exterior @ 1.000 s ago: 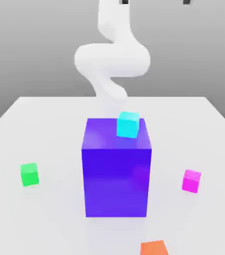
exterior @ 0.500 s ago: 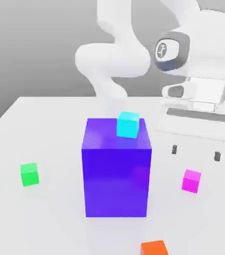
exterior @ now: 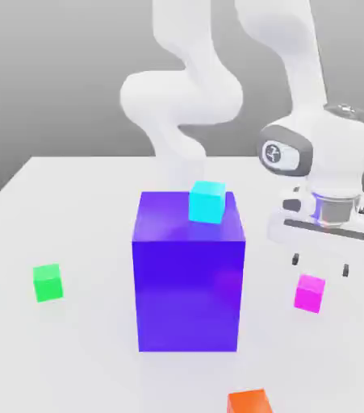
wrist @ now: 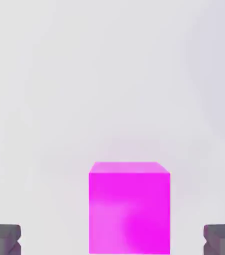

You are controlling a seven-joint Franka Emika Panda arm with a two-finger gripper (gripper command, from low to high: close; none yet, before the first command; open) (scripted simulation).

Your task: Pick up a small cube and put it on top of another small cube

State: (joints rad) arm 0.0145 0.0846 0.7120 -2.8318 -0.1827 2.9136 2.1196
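The small magenta cube [exterior: 310, 293] rests on the white table at the exterior view's right. My gripper [exterior: 320, 264] hovers just above it, pointing down and open, its two dark fingertips [exterior: 295, 259] spread wider than the cube. In the hand view the magenta cube [wrist: 129, 209] lies between the two grey fingertips [wrist: 3, 239], touching neither. The small green cube [exterior: 48, 282] sits on the table at the exterior view's left, far from the gripper.
A big purple-blue block [exterior: 188, 274] stands mid-table between the two small cubes, with a cyan cube [exterior: 207, 202] on its top. An orange cube [exterior: 249, 402] lies at the near edge. The white table [exterior: 80, 185] surrounds them.
The arm has come into view and lowered from above toward the magenta cube. Its jaws stayed open. No cube has moved.
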